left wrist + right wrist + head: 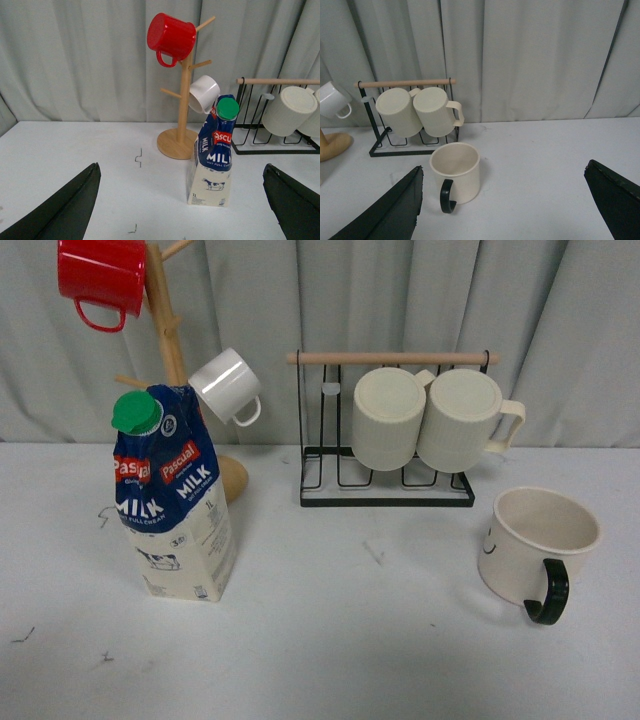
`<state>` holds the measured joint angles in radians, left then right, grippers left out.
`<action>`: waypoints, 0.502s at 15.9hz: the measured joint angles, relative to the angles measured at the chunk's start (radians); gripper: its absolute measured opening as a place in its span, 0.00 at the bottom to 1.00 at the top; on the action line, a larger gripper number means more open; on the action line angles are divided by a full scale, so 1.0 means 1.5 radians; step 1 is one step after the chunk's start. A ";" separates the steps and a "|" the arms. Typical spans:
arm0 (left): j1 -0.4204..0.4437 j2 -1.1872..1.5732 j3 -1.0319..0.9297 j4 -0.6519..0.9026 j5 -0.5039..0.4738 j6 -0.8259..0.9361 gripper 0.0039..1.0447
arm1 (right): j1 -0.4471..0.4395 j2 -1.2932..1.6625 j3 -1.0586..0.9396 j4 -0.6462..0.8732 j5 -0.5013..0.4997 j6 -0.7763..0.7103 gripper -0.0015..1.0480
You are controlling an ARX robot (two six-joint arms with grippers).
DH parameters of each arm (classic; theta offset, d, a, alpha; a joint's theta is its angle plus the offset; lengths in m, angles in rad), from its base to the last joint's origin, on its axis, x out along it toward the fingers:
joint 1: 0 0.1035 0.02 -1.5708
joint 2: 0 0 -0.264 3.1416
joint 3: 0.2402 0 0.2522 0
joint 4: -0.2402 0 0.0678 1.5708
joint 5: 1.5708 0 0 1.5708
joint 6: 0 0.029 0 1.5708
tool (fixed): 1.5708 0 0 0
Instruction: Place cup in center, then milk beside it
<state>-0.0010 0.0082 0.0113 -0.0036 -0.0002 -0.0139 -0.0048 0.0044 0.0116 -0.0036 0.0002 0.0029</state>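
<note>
The cup point(535, 545), a wide cream mug with a black C-shaped handle and a small smiley mark, stands upright at the right of the white table. It also shows in the right wrist view point(456, 172), with its handle toward the camera. The milk point(175, 495), a blue and red Pascual carton with a green cap, stands upright at the left. It also shows in the left wrist view point(214, 155). My left gripper point(185, 210) is open and empty, short of the carton. My right gripper point(512, 210) is open and empty, short of the cup. Neither arm shows in the front view.
A wooden mug tree point(165, 320) behind the carton holds a red mug point(100, 275) and a small white mug point(228, 385). A black wire rack point(385, 480) with a wooden bar holds two ribbed cream mugs point(388, 418) at the back. Grey curtains hang behind.
</note>
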 joint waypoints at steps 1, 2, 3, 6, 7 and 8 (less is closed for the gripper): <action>0.000 0.000 0.000 0.000 0.000 0.000 0.94 | 0.000 0.000 0.000 0.000 0.000 0.000 0.94; 0.000 0.000 0.000 0.000 0.000 0.000 0.94 | 0.000 0.000 0.000 0.000 0.000 0.000 0.94; 0.000 0.000 0.000 0.000 0.000 0.000 0.94 | 0.000 0.000 0.000 0.000 0.000 0.000 0.94; 0.000 0.000 0.000 0.000 0.000 0.000 0.94 | 0.000 0.000 0.000 0.000 0.000 0.000 0.94; 0.000 0.000 0.000 0.000 0.000 0.000 0.94 | 0.000 0.000 0.000 0.000 0.000 0.000 0.94; 0.000 0.000 0.000 0.000 0.000 0.000 0.94 | 0.000 0.000 0.000 0.000 0.000 0.000 0.94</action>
<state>-0.0010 0.0082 0.0113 -0.0036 -0.0002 -0.0139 -0.0048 0.0044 0.0116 -0.0036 0.0002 0.0029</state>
